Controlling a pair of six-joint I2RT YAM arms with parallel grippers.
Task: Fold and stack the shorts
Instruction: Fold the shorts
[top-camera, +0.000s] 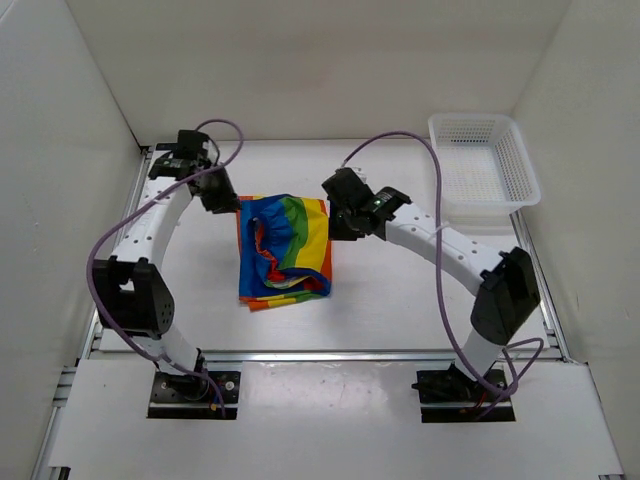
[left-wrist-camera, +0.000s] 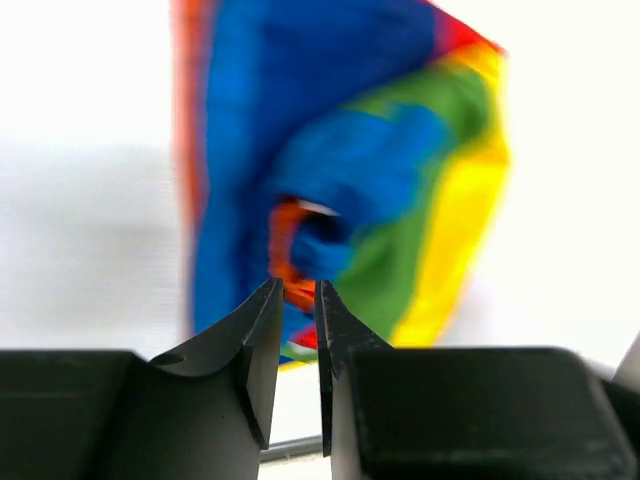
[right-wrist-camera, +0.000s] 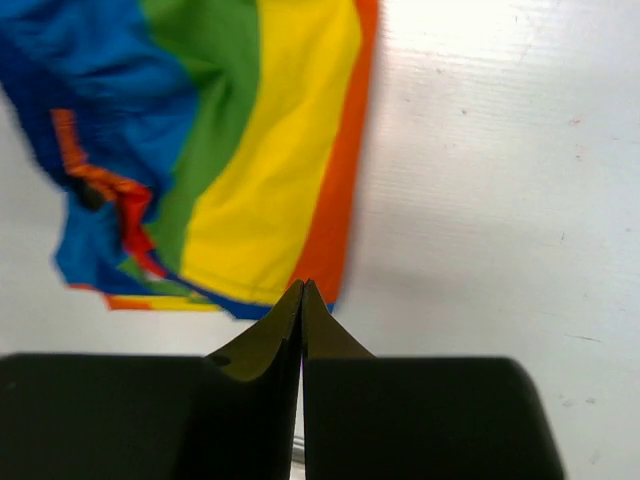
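Note:
The rainbow-striped shorts (top-camera: 285, 250) lie crumpled and partly folded on the white table, mid-left. They also show in the left wrist view (left-wrist-camera: 400, 150) and the right wrist view (right-wrist-camera: 260, 150). My left gripper (top-camera: 226, 203) hovers at the shorts' far left corner. Its jaws (left-wrist-camera: 297, 285) stand a narrow gap apart with nothing between them. My right gripper (top-camera: 338, 228) hovers just off the shorts' right orange edge. It is shut and empty in the right wrist view (right-wrist-camera: 303, 285), and the cloth lies beyond its tips.
A white plastic mesh basket (top-camera: 527, 175) stands at the far right corner of the table. White walls close in the left, back and right sides. A metal rail runs along the near edge in front of the arm bases.

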